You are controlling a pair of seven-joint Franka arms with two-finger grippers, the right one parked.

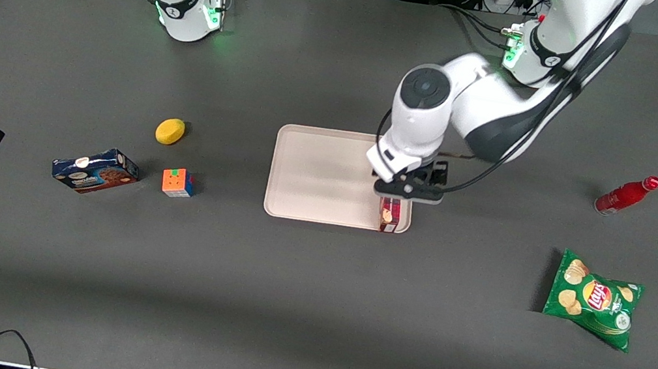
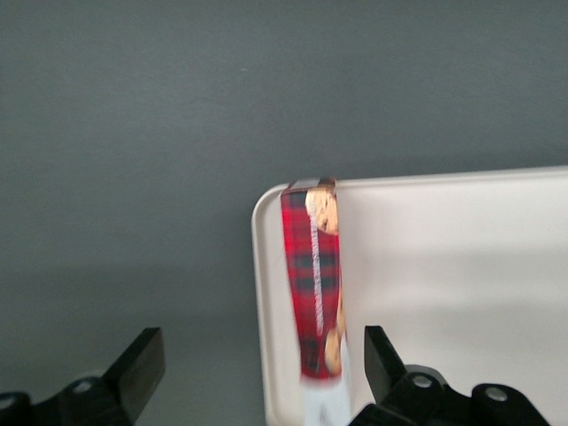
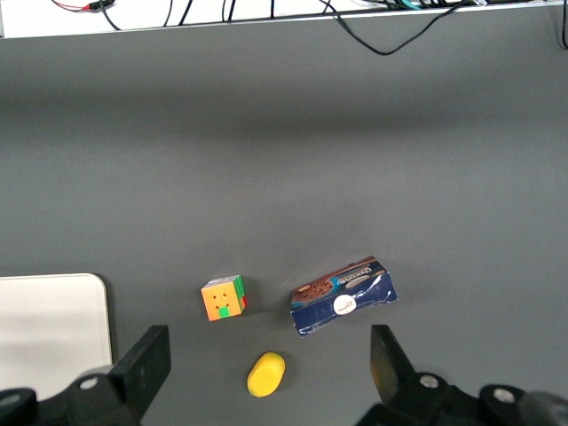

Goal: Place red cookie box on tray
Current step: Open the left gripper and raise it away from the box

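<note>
The red cookie box (image 1: 389, 214) is in the pale beige tray (image 1: 317, 176), along the tray's rim toward the working arm's end, at the corner nearest the front camera. In the left wrist view the box (image 2: 315, 284) stands on a narrow side just inside the tray's rim (image 2: 260, 293). My left gripper (image 1: 405, 191) hovers right over the box's farther part. Its fingers are spread wide, one finger (image 2: 138, 366) over the bare table and the other (image 2: 382, 359) over the tray, neither touching the box. The gripper (image 2: 262, 373) holds nothing.
Toward the parked arm's end lie a dark-blue cookie box (image 1: 95, 170), a colour cube (image 1: 178, 182) and a yellow lemon (image 1: 170, 131). Toward the working arm's end lie a red bottle (image 1: 626, 195) and a green chips bag (image 1: 595, 299).
</note>
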